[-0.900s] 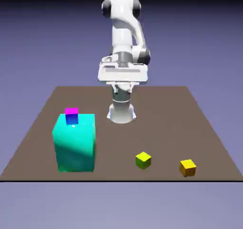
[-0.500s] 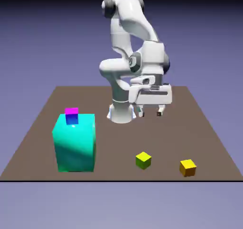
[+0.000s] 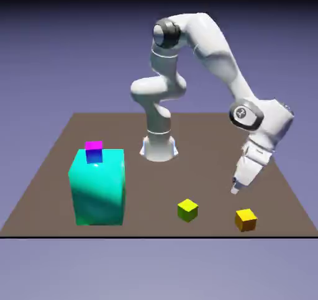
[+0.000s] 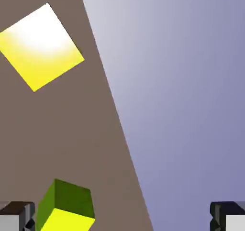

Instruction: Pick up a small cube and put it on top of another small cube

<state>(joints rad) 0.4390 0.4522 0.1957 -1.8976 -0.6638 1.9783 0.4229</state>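
I held the gripper (image 3: 235,189) spread and empty just above the golden-yellow cube (image 3: 246,219), which sat near the table's (image 3: 186,137) front edge. Descending off-centre risked a fingertip nudging it over that edge, or toward the yellow-green cube (image 3: 187,209).

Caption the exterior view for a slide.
Open hand hovers above the golden-yellow cube; yellow-green cube sits nearby.

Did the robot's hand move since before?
Yes. The gripper swung from up near the robot's base toward the exterior view's right and down, now just above the golden-yellow cube.
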